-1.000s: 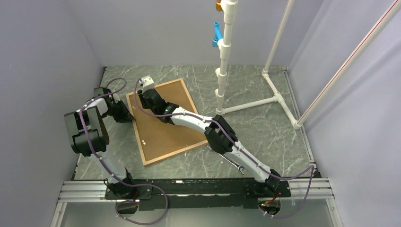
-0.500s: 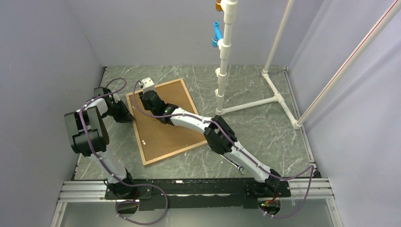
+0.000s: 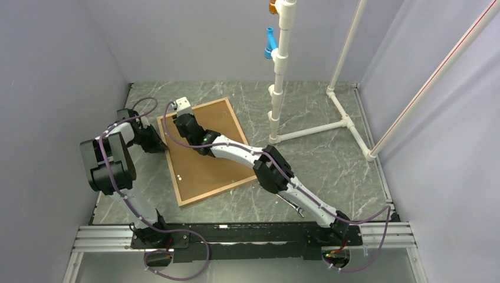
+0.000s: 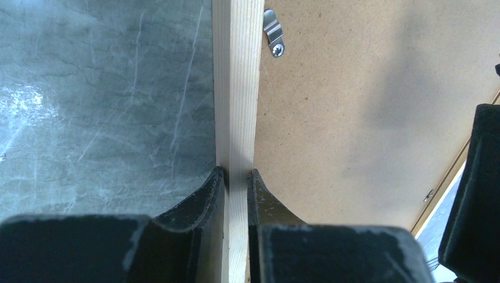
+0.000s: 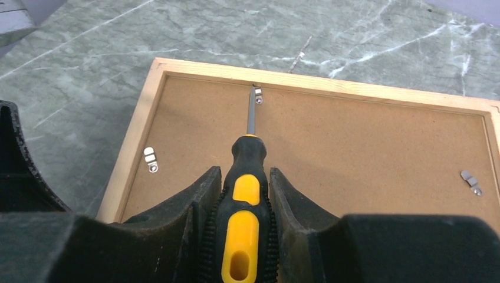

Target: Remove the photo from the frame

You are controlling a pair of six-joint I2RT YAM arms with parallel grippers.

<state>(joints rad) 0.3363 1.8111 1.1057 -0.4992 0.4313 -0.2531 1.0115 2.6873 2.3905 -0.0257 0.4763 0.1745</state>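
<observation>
The frame (image 3: 218, 190) of light wood strips lies face down on the marble table, with the brown backing board (image 3: 203, 171) up. The photo is hidden under the board. My left gripper (image 3: 158, 141) is shut on the frame's left strip (image 4: 237, 88), one finger on each side of it (image 4: 236, 172). My right gripper (image 3: 184, 121) is over the frame's far end, shut on a black and yellow screwdriver (image 5: 247, 194). The screwdriver's tip sits at a metal clip (image 5: 257, 94) on the far strip (image 5: 330, 85).
More metal clips on the board are turned aside, one by the left strip (image 5: 151, 159) and one at the right (image 5: 471, 180). A white pipe stand (image 3: 277, 88) rises at the back right of the frame. A thin metal tool (image 3: 289, 203) lies by the right arm. Grey walls enclose the table.
My right arm has shifted slightly to the left with the screwdriver. The left gripper and the frame have not moved.
</observation>
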